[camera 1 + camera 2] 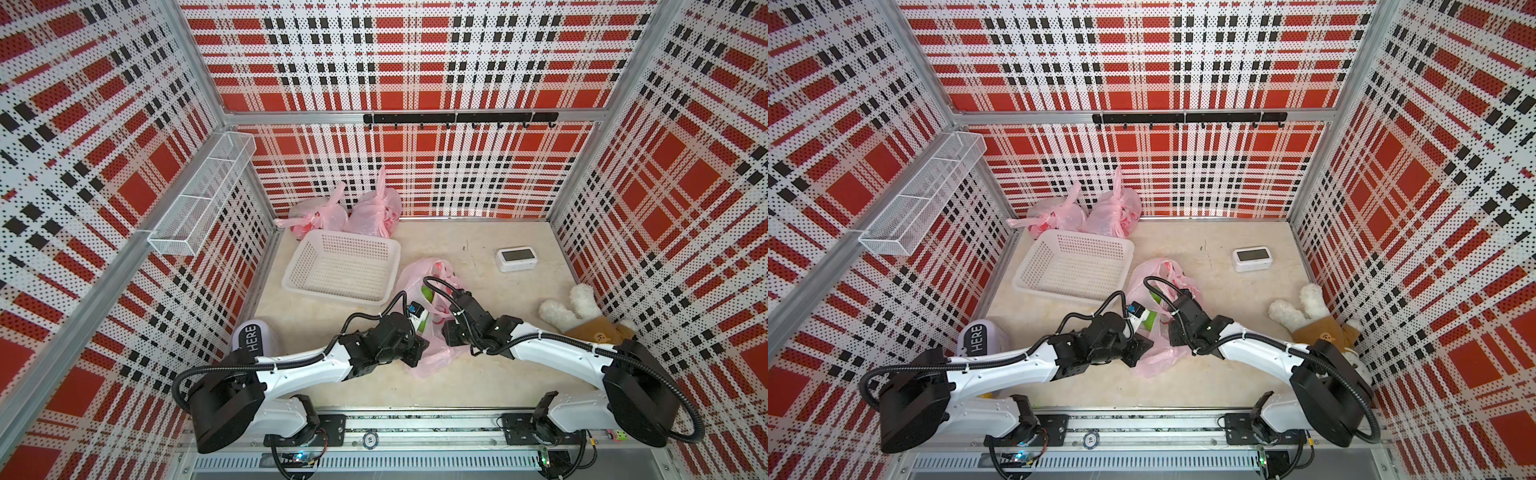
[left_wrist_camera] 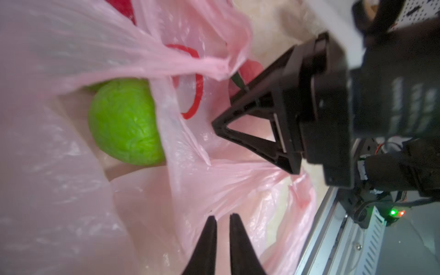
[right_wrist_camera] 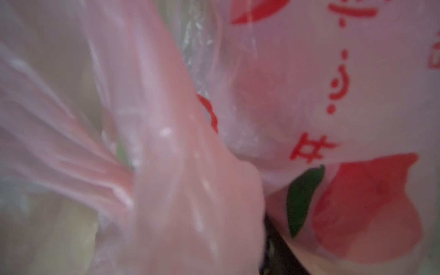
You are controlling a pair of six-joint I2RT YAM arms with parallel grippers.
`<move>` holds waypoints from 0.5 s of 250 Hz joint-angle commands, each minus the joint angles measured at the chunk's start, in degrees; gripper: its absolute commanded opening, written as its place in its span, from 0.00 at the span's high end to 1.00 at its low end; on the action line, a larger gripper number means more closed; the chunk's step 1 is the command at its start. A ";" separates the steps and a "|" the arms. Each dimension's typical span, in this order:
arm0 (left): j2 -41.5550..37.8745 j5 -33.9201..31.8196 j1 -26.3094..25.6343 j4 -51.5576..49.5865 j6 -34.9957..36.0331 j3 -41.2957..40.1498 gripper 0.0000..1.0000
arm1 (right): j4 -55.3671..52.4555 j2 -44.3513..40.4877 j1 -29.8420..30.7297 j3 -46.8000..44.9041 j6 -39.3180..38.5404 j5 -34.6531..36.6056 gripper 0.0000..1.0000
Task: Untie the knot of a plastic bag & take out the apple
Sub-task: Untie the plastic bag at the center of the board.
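A pink plastic bag [image 1: 432, 286] with red print lies crumpled mid-table between both arms. In the left wrist view its mouth gapes and the green apple [image 2: 123, 121] sits bare inside; in both top views only a sliver of green [image 1: 1152, 318] shows. I cannot make out a knot. My left gripper [image 2: 223, 216] is part open over the bag's film near its lower edge. My right gripper [image 2: 222, 110] reaches into the bag's folds beside the apple, with a pulled strand of bag [image 2: 214, 66] at its fingers. Bag film [image 3: 190, 142] fills the right wrist view and hides those jaws.
A white plastic basket [image 1: 291, 270] stands left of the bag, with two tied pink bags [image 1: 320, 216] [image 1: 376, 212] behind it. A white device [image 1: 516, 258] and a plush toy [image 1: 582, 316] lie at the right. A white "HERE" object [image 1: 253, 338] sits front left.
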 commanded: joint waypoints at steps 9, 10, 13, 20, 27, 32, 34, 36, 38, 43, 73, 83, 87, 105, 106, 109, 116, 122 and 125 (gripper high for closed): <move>-0.59 1.60 2.33 2.19 -2.37 3.00 0.85 | 2.65 -0.45 0.17 -2.49 0.05 2.72 0.79; -0.50 1.62 2.40 2.20 -2.43 3.08 0.85 | 2.65 -0.45 0.17 -2.49 0.05 2.72 0.79; -0.24 1.64 2.62 2.28 -2.52 3.31 0.86 | 2.95 -0.45 0.20 -2.77 -0.03 2.75 0.82; 0.41 1.64 3.10 2.38 -2.77 3.87 0.86 | 3.52 -0.54 0.21 -3.21 -0.16 2.71 0.85; 1.13 1.64 3.70 2.48 -3.12 4.50 0.87 | 4.04 -0.54 0.23 -3.71 -0.27 2.56 0.88; 1.77 1.69 4.08 2.70 -3.38 4.92 0.87 | 4.44 -0.46 0.21 -4.00 -0.35 2.54 0.90; 2.03 1.72 4.21 2.80 -3.50 5.10 0.87 | 4.53 -0.46 0.20 -4.11 -0.35 2.47 0.90; 2.29 1.79 4.33 2.91 -3.59 5.28 0.87 | 4.70 -0.46 0.22 -4.18 -0.39 2.45 0.91; 2.60 1.88 4.45 3.02 -3.66 5.39 0.88 | 4.79 -0.41 0.23 -4.29 -0.40 2.45 0.91; 3.36 2.03 4.69 3.32 -3.88 5.81 0.88 | 5.02 -0.37 0.15 -4.51 -0.38 2.39 0.93; 7.51 1.45 4.92 3.62 -4.32 8.17 0.88 | 6.52 -0.33 0.17 -5.71 -0.48 1.81 0.98; 8.71 0.89 4.95 3.62 -4.84 8.68 0.88 | 7.14 -0.49 0.18 -6.27 -0.59 1.51 1.00; 9.18 0.59 5.09 3.49 -5.10 8.83 0.87 | 7.49 -0.61 0.19 -6.55 -0.72 1.35 1.00; 10.47 -1.57 5.49 2.66 -6.32 9.07 0.81 | 8.95 -1.43 0.23 -7.83 -1.12 0.88 1.00; 10.48 -1.72 5.52 2.65 -6.38 9.06 0.81 | 8.98 -1.47 0.23 -7.92 -1.16 0.87 1.00; 10.57 -2.15 5.54 2.65 -6.52 9.06 0.80 | 9.13 -1.59 0.16 -8.12 -1.17 0.86 1.00; 10.84 -3.15 5.71 2.57 -7.01 8.97 0.76 | 9.27 -1.89 0.22 -8.42 -1.06 0.99 1.00; 10.98 -4.01 5.86 2.43 -7.43 8.97 0.73 | 9.36 -2.13 0.19 -8.76 -1.10 1.12 1.00; 11.09 -4.39 5.82 2.39 -7.53 8.97 0.72 | 9.36 -2.13 0.16 -8.85 -1.14 1.09 1.00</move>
